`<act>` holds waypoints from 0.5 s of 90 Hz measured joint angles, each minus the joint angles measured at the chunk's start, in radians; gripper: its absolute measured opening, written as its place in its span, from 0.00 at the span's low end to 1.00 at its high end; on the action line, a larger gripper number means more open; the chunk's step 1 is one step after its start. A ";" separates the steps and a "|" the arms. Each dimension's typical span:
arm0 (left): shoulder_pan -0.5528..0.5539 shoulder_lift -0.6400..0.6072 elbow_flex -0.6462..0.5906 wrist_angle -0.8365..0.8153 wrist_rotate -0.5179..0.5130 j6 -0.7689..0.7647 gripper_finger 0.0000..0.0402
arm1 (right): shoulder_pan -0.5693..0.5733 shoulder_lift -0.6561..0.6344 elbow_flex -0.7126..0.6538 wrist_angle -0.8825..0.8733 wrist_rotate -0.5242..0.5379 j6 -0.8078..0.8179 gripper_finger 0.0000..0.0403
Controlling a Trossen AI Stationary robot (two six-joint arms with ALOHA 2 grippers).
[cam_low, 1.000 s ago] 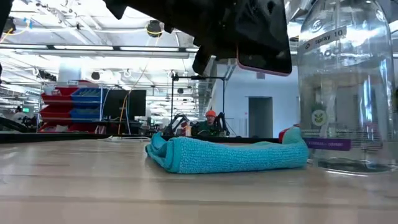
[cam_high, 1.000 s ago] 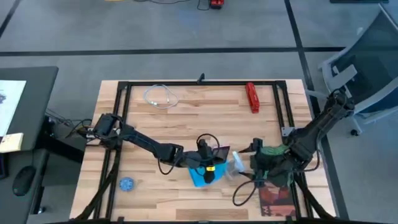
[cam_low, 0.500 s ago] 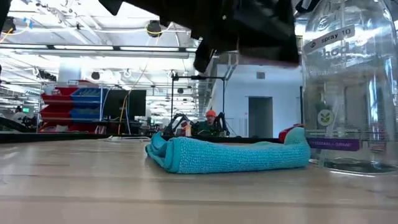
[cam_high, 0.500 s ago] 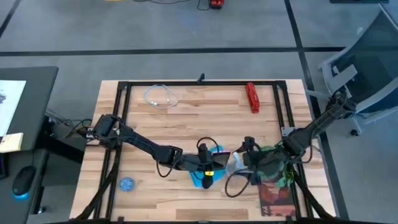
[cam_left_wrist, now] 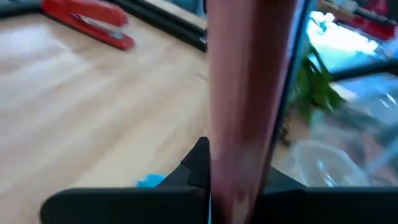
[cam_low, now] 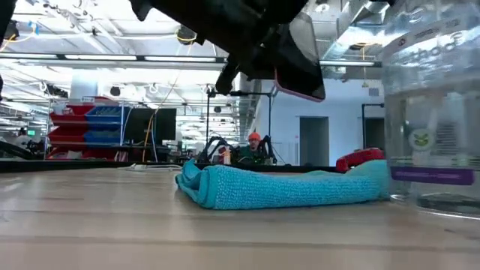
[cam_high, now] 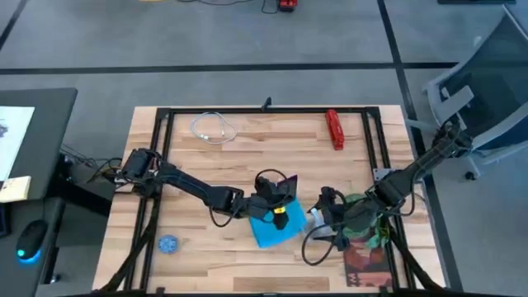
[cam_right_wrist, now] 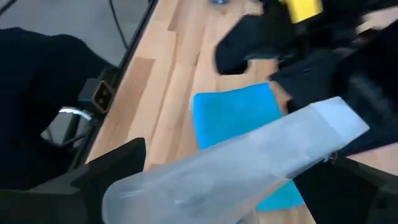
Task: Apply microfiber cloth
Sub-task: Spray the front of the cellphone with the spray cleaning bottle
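The sky-blue microfiber cloth (cam_high: pixel 272 231) lies flat and folded on the wooden table near its front middle; it also shows as the blue cloth (cam_low: pixel 277 187) in the low view. My left gripper (cam_high: pixel 276 200) hangs just beyond the cloth's far edge, shut on a black smartphone in a pink case (cam_low: pixel 300 56), well above the cloth. My right gripper (cam_high: pixel 330 219) stands to the cloth's right, shut on a clear spray bottle (cam_low: pixel 435 112). My left gripper pinches the smartphone between its two fingers, near the phone's lower end (cam_left_wrist: pixel 233 168). The phone is lifted clear of the table and tilted, with its pink edge (cam_left_wrist: pixel 249 87) toward the wrist camera. My right gripper has the clear bottle's neck between its two fingers (cam_right_wrist: pixel 118 165), coming level from the table's right. The bottle stands upright with its base (cam_low: pixel 450 204) at the tabletop; whether it rests there I cannot tell.
A red stapler (cam_high: pixel 334 129) and a coiled white cable (cam_high: pixel 213 128) lie at the far side. A small round blue disc (cam_high: pixel 168 243) sits near the front left. A dark printed sheet (cam_high: pixel 363 264) and something green (cam_high: pixel 360 206) lie under my right arm.
My left gripper has carried the smartphone from over the cloth toward the table's far edge and tipped it from level to slanting, so more of the cloth shows. My right gripper has shifted the bottle toward the table's near edge.
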 joint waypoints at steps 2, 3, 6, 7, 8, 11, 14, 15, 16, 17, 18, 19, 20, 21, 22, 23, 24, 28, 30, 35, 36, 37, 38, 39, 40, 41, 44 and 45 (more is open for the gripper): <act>0.000 0.000 0.004 -0.001 0.000 0.005 0.02 | -0.003 0.000 0.000 -0.001 -0.007 0.001 0.91; 0.000 0.000 0.006 -0.001 0.000 0.008 0.02 | -0.005 0.000 0.000 -0.001 -0.010 0.001 0.91; 0.000 0.000 0.013 -0.001 0.000 0.016 0.02 | -0.005 0.000 0.000 -0.004 -0.017 0.002 0.91; 0.000 0.000 0.016 -0.002 0.000 0.018 0.02 | -0.005 0.000 0.000 -0.004 -0.020 0.002 0.91; 0.000 0.000 0.018 -0.002 0.000 0.022 0.02 | -0.005 0.000 0.000 -0.004 -0.024 0.002 0.91; 0.000 0.000 0.027 -0.004 0.000 0.031 0.02 | -0.007 0.000 0.000 -0.003 -0.028 0.003 0.91; 0.000 0.000 0.035 -0.003 0.000 0.041 0.02 | -0.010 0.000 0.000 -0.002 -0.030 0.003 0.91; 0.000 0.000 0.038 -0.003 0.000 0.044 0.02 | -0.010 0.000 0.000 -0.003 -0.030 0.003 0.91; 0.000 0.000 0.040 -0.003 0.000 0.047 0.02 | -0.010 0.000 0.000 -0.003 -0.030 0.003 0.90; 0.000 0.000 0.042 -0.004 0.000 0.050 0.02 | -0.010 0.000 0.000 -0.003 -0.030 0.003 0.90; 0.000 0.000 0.044 -0.004 0.000 0.054 0.02 | -0.010 0.000 0.000 -0.003 -0.030 0.003 0.90; 0.000 0.000 0.046 -0.004 0.000 0.056 0.02 | -0.010 0.000 0.000 -0.003 -0.030 0.003 0.90; 0.000 0.000 0.049 -0.005 0.000 0.059 0.02 | -0.010 0.000 0.000 -0.003 -0.030 0.003 0.90; 0.000 0.000 0.051 -0.005 0.000 0.061 0.02 | -0.010 0.000 0.000 -0.003 -0.030 0.003 0.89; 0.000 0.000 0.053 -0.005 0.001 0.064 0.02 | -0.010 0.000 0.000 -0.003 -0.030 0.003 0.89; 0.000 0.000 0.055 -0.005 0.001 0.067 0.02 | -0.010 0.000 0.000 -0.004 -0.030 0.003 0.89; 0.000 0.000 0.056 -0.005 0.002 0.069 0.02 | -0.010 0.000 0.000 -0.004 -0.030 0.003 0.89; 0.000 0.000 0.062 -0.009 0.007 0.075 0.02 | -0.010 0.000 0.000 -0.004 -0.030 0.003 0.87; 0.000 0.000 0.065 -0.011 0.011 0.076 0.02 | -0.010 0.000 0.000 -0.004 -0.030 0.003 0.86; 0.000 0.000 0.069 -0.020 0.021 0.076 0.02 | -0.010 0.000 0.000 -0.006 -0.031 0.001 0.84; 0.000 0.000 0.070 -0.023 0.022 0.076 0.02 | -0.010 0.000 0.000 -0.006 -0.032 0.001 0.83; 0.000 0.000 0.071 -0.025 0.023 0.076 0.02 | -0.010 0.000 0.000 -0.007 -0.034 0.002 0.83; 0.000 0.000 0.071 -0.029 0.023 0.076 0.02 | -0.010 0.000 0.000 -0.007 -0.037 0.002 0.82; 0.000 0.000 0.072 -0.032 0.024 0.076 0.02 | -0.010 0.000 0.000 -0.007 -0.040 0.003 0.81; 0.000 0.000 0.072 -0.036 0.024 0.076 0.02 | -0.010 0.000 0.000 -0.007 -0.043 0.004 0.81; 0.000 0.000 0.072 -0.038 0.024 0.076 0.02 | -0.010 0.000 0.000 -0.007 -0.046 0.005 0.80; 0.000 0.000 0.073 -0.041 0.024 0.076 0.02 | -0.011 0.000 0.000 -0.008 -0.050 0.014 0.77; 0.000 0.000 0.073 -0.042 0.025 0.076 0.02 | -0.011 0.000 0.000 -0.009 -0.052 0.017 0.76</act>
